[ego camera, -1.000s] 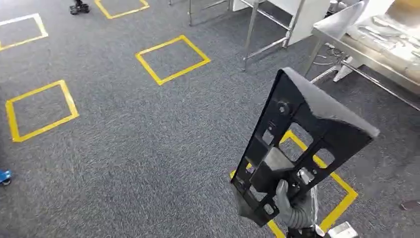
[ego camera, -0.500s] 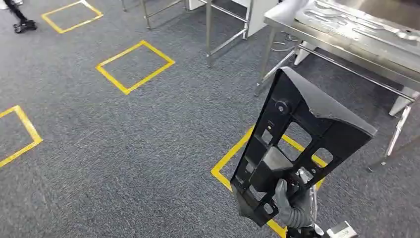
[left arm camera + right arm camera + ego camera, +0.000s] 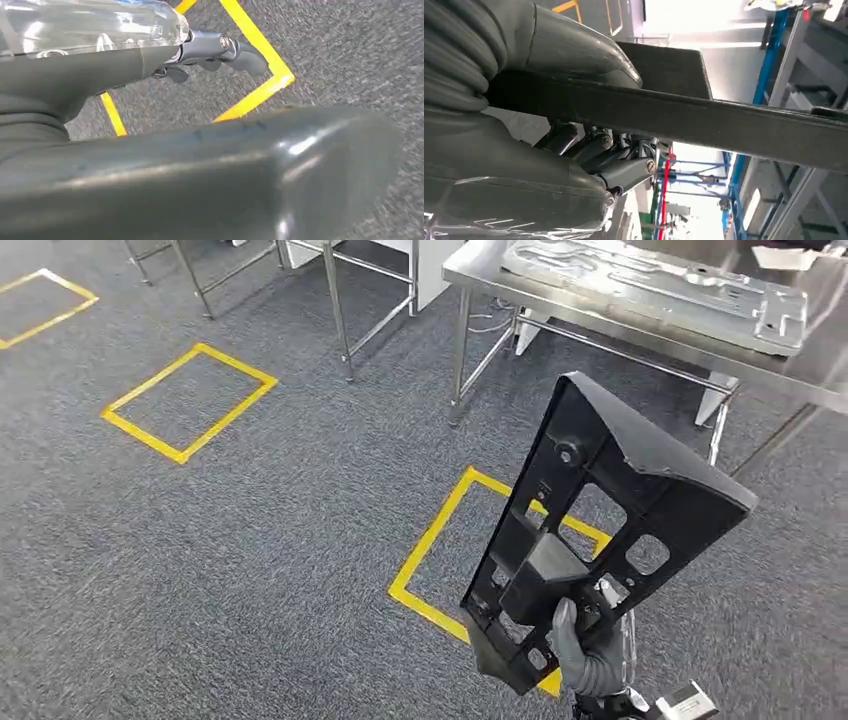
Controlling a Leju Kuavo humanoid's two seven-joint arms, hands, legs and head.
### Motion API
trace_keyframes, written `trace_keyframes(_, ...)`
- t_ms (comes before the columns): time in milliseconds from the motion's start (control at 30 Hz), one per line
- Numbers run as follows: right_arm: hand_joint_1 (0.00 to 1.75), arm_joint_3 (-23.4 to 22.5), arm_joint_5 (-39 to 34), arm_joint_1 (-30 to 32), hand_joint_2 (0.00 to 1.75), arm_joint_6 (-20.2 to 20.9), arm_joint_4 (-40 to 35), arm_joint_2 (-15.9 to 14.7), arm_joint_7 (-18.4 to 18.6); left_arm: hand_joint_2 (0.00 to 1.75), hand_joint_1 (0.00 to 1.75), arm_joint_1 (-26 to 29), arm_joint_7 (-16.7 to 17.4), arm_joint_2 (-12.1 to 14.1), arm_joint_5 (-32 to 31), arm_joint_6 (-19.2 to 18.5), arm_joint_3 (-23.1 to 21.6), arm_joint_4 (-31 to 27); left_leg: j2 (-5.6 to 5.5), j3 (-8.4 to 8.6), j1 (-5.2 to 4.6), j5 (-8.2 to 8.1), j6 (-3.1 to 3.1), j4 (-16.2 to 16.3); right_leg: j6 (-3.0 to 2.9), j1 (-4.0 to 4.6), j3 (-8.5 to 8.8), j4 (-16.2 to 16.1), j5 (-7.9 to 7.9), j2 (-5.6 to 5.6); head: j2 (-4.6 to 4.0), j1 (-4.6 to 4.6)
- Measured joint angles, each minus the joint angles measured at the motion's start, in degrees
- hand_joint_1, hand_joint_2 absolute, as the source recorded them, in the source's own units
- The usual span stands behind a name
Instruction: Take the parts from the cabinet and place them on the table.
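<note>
view's swung since last frame, table (image 3: 600, 315) now nearer the centre. your right hand (image 3: 588, 645) clamps the black panel (image 3: 600, 530), long axis upright; left hand (image 3: 210, 50) holds nothing, fingers curled.

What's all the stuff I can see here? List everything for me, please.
Black part: one, black perforated plastic panel, held upright in front of the robot.
Steel table: one, silver, upper right.
Metal sheet part: one, silver-grey, lying on the table.
Yellow tape squares: three, on the grey carpet; one partly behind the black part, one left of it, one at the far upper left corner.
Metal frame legs: silver, top centre.
Right hand: grey, grips the black part's lower end.
Left hand: hangs over the carpet, fingers curled, holding nothing.
</note>
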Motion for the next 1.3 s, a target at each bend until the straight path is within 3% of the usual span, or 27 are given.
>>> trace_keyframes(33, 1.75, -0.02, 0.02, -0.20, 1.75, 0.04, 0.00, 0.00, -0.02, 0.00, 0.00, 0.02, 0.00, 0.04, -0.02, -0.02, 0.00, 0.00, 0.52, 0.10, -0.07, 0.00, 0.41, -0.23, 0.19, 0.48, -0.90, 1.91, -1.31, -3.49, 0.00, 0.02)
trace_keyframes(67, 1.75, -0.02, 0.09, -0.57, 1.75, 0.22, 0.04, 0.00, 0.04, 0.00, 0.00, 0.07, -0.04, 0.04, -0.04, -0.02, 0.00, 0.00, 1.43, 0.04, -0.28, 0.02, 0.62, -0.25, 0.41, 0.48, -3.10, 6.04, -3.61, -5.89, 0.00, 0.02)
trace_keyframes(133, 1.75, -0.02, 0.15, -0.76, 1.75, 0.33, 0.24, 0.04, 0.15, 0.00, 0.00, 0.16, -0.09, 0.04, -0.13, -0.13, 0.00, 0.00, 3.12, 0.04, -0.56, -0.15, 0.79, -0.23, 0.62, 0.36, -7.75, 15.18, -7.22, -7.46, 0.00, 0.02)
trace_keyframes(167, 1.75, -0.04, 0.28, -0.77, 1.75, 0.33, 0.35, 0.09, 0.26, 0.00, 0.00, 0.21, -0.13, 0.13, -0.20, -0.43, 0.00, 0.00, 4.00, 0.07, -0.61, -0.26, 0.81, -0.20, 0.66, 0.34, -9.06, 17.62, -7.49, -7.57, 0.00, 0.00)
trace_keyframes(200, 1.75, -0.13, 0.41, -0.75, 1.75, 0.31, 0.42, 0.09, 0.48, 0.00, 0.00, 0.26, -0.15, 0.20, -0.48, -0.76, -0.02, 0.00, 4.93, 0.20, -0.63, -0.40, 0.79, -0.20, 0.63, 0.34, -8.70, 16.77, -6.23, -7.65, 0.00, 0.02)
trace_keyframes(233, 1.75, -0.22, 0.57, -0.75, 1.75, 0.28, 0.42, 0.09, 0.55, 0.00, 0.00, 0.22, -0.20, 0.20, -0.54, -1.11, -0.02, 0.00, 5.57, 0.34, -0.65, -0.50, 0.69, -0.20, 0.50, 0.36, -7.15, 13.79, -4.29, -7.84, 0.00, 0.02)
trace_keyframes(267, 1.75, -0.33, 0.76, -0.76, 1.75, 0.24, 0.39, 0.11, 0.59, 0.00, 0.00, 0.14, -0.22, 0.20, -0.61, -1.38, -0.02, 0.00, 6.27, 0.62, -0.67, -0.67, 0.53, -0.21, 0.22, 0.44, -4.09, 8.17, -1.59, -8.42, 0.00, 0.02)
trace_keyframes(300, 1.75, -0.39, 0.92, -0.75, 1.75, 0.24, 0.37, 0.13, 0.61, 0.00, 0.00, 0.07, -0.26, 0.20, -0.66, -1.60, -0.04, -0.02, 6.90, 0.97, -0.70, -0.90, 0.33, -0.21, -0.21, 0.64, -0.83, 2.43, 0.57, -10.05, 0.00, 0.02)
trace_keyframes(333, 1.75, -0.44, 1.07, -0.83, 1.75, 0.16, 0.28, 0.17, 0.72, 0.00, 0.00, 0.07, -0.44, 0.20, -0.72, -1.81, -0.07, -0.02, 7.46, 1.25, -0.83, -1.09, 0.05, -0.22, -0.86, 1.22, 0.55, -0.56, -0.07, -13.17, 0.00, 0.02)
trace_keyframes(367, 1.75, -0.44, 1.40, -0.81, 1.75, 0.02, 0.13, 0.24, 0.98, 0.00, 0.00, 0.10, -0.59, 0.22, -0.72, -1.92, -0.07, -0.02, 7.88, 1.20, -1.18, -1.35, -0.35, -0.16, -1.26, 1.35, 0.62, -0.68, 0.18, -13.28, 0.00, 0.02)
trace_keyframes(467, 1.75, -0.87, 3.69, -0.59, 1.75, -2.09, 0.07, 0.59, 2.51, 0.00, 0.00, -0.11, -0.48, 0.26, -0.87, -2.16, -0.17, -0.02, 9.51, 1.92, -1.08, -1.56, -1.24, -0.55, -1.90, 1.61, 0.28, -0.49, 0.06, -11.09, 0.00, 0.02)
trace_keyframes(500, 1.75, -0.98, 4.27, -0.49, 1.75, -2.65, 0.04, 0.70, 2.87, 0.00, 0.00, -0.20, -0.46, 0.28, -0.92, -2.27, -0.20, -0.02, 9.27, 1.92, -1.18, -1.95, -1.70, -0.36, -2.35, 0.96, 0.71, -1.13, 0.46, -10.47, 0.00, 0.00)
trace_keyframes(567, 1.75, -1.16, 5.47, -0.59, 1.75, -3.72, 0.09, 1.07, 3.78, 0.00, 0.00, -0.18, -0.39, 0.42, -0.90, -2.53, -0.22, -0.07, 3.45, 0.63, -0.82, -4.18, -2.07, 3.16, -2.93, 0.74, 0.84, -1.30, 0.37, -9.85, 0.00, 0.00)
trace_keyframes(600, 1.75, -1.16, 6.18, -0.62, 1.75, -4.17, 0.09, 1.31, 4.32, 0.00, 0.00, -0.08, -0.35, 0.42, -0.88, -2.73, -0.24, -0.07, 2.26, -1.55, -0.83, -6.58, -2.13, 7.71, -3.18, 0.75, 0.90, -1.29, 0.31, -9.45, 0.00, 0.00)
trace_keyframes(667, 1.75, -1.16, 7.37, -0.51, 1.75, -5.16, 0.20, 1.49, 5.18, 0.00, 0.00, 0.13, 0.00, 0.57, -0.76, -3.08, -0.28, -0.07, 2.15, -6.35, -0.84, -9.90, -2.31, 16.79, -3.44, 0.99, 0.97, -1.21, 0.16, -8.49, 0.00, 0.00)
trace_keyframes(700, 1.75, -1.18, 7.79, -0.45, 1.75, -5.65, 0.33, 1.51, 5.67, 0.00, 0.00, 0.23, 0.13, 0.57, -0.70, -3.28, -0.33, -0.07, 2.15, -7.82, -0.84, -9.95, -2.35, 18.94, -3.51, 1.04, 1.06, -1.16, 0.07, -8.05, 0.00, 0.00)
trace_keyframes(733, 1.75, -1.24, 8.15, -0.45, 1.75, -5.94, 0.46, 1.51, 5.99, 0.00, 0.00, 0.34, 0.22, 0.57, -0.68, -3.43, -0.35, -0.07, 2.16, -7.93, -0.83, -8.19, -2.33, 17.98, -3.43, 1.05, 1.23, -1.09, -0.06, -7.59, 0.00, 0.00)
trace_keyframes(767, 1.75, -1.27, 8.46, -0.45, 1.75, -6.16, 0.57, 1.51, 6.23, 0.00, 0.00, 0.36, 0.35, 0.57, -0.70, -3.56, -0.39, -0.07, 2.16, -6.79, -0.83, -5.45, -2.26, 14.82, -3.40, 1.04, 1.45, -1.00, -0.24, -7.24, 0.00, 0.00)
trace_keyframes(833, 1.75, -1.33, 9.14, -0.46, 1.75, -6.67, 0.70, 1.55, 6.69, 0.00, 0.00, 0.33, 0.42, 0.76, -0.81, -4.04, -0.52, -0.07, 2.11, -2.70, -0.84, 0.66, -1.76, 4.66, -3.00, 1.04, 1.92, -0.58, -0.80, -6.74, 0.00, 0.00)
trace_keyframes(900, 1.75, -1.51, 10.27, -0.58, 1.75, -7.61, 0.70, 1.55, 6.82, 0.00, 0.00, 0.24, 0.48, 0.85, -1.03, -4.42, -0.68, -0.07, 2.03, -1.22, -1.17, -0.06, -1.00, 0.83, -2.37, 1.44, 1.50, 0.10, -1.25, -6.48, 0.00, 0.00)
trace_keyframes(1000, 1.75, -1.75, 12.29, -1.01, 1.75, -9.27, 0.57, 1.53, 7.39, 0.00, 0.00, 0.11, 0.57, 0.92, -1.27, -5.12, -1.07, -0.07, 2.04, -1.44, -1.32, 0.04, 0.00, 0.92, -1.48, 1.22, 1.49, -0.26, -1.15, -6.50, 0.00, 0.00)
trace_keyframes(1067, 1.75, -1.97, 13.20, -1.51, 1.75, -10.03, 0.16, 1.49, 7.69, 0.00, 0.00, 0.19, 0.66, 0.92, -1.42, -5.55, -1.22, -0.07, 2.19, -0.75, -0.89, 0.36, 0.70, 0.04, -0.83, 1.11, 0.92, 1.68, -2.51, -6.99, 0.00, 0.02)
trace_keyframes(1133, 1.75, -2.31, 13.81, -2.78, 1.75, -10.71, -0.22, 1.29, 7.93, 0.00, 0.00, 0.11, 0.66, 0.94, -1.66, -5.97, -1.38, -0.07, 2.35, -0.67, -0.93, 0.21, 1.06, 0.04, -0.33, 0.80, -3.48, 9.88, -6.54, -7.24, 0.00, 0.02)
trace_keyframes(1200, 1.75, -2.89, 14.41, -3.55, 1.75, -11.19, -0.28, 1.00, 8.46, 0.00, 0.00, 0.10, 0.66, 0.94, -1.71, -6.19, -1.44, -0.07, 2.38, -0.53, -0.96, -0.05, 1.18, 0.07, 0.01, 0.57, -7.84, 17.20, -8.39, -7.33, 0.00, 0.02)
trace_keyframes(1233, 1.75, -3.17, 14.60, -3.86, 1.75, -11.34, -0.28, 0.83, 8.79, 0.00, 0.00, 0.15, 0.72, 0.96, -1.73, -6.36, -1.46, -0.07, 2.36, -0.30, -0.96, -0.21, 1.13, 0.07, 0.11, 0.43, -8.33, 17.29, -7.24, -7.40, 0.00, 0.02)
trace_keyframes(1267, 1.75, -3.50, 14.82, -4.41, 1.75, -11.47, -0.28, 0.52, 9.18, 0.00, 0.00, 0.21, 0.85, 0.96, -1.75, -6.47, -1.55, -0.07, 2.33, 0.02, -0.96, -0.42, 1.02, 0.07, 0.07, 0.38, -7.45, 14.79, -4.93, -7.50, 0.00, 0.02)
trace_keyframes(1300, 1.75, -3.85, 15.08, -5.30, 1.75, -11.54, -0.31, 0.28, 9.77, 0.00, 0.00, 0.21, 1.01, 0.96, -1.84, -6.54, -1.64, -0.07, 2.33, 0.47, -0.96, -0.71, 0.86, 0.08, -0.08, 0.35, -5.26, 9.74, -1.65, -7.59, 0.00, 0.02)
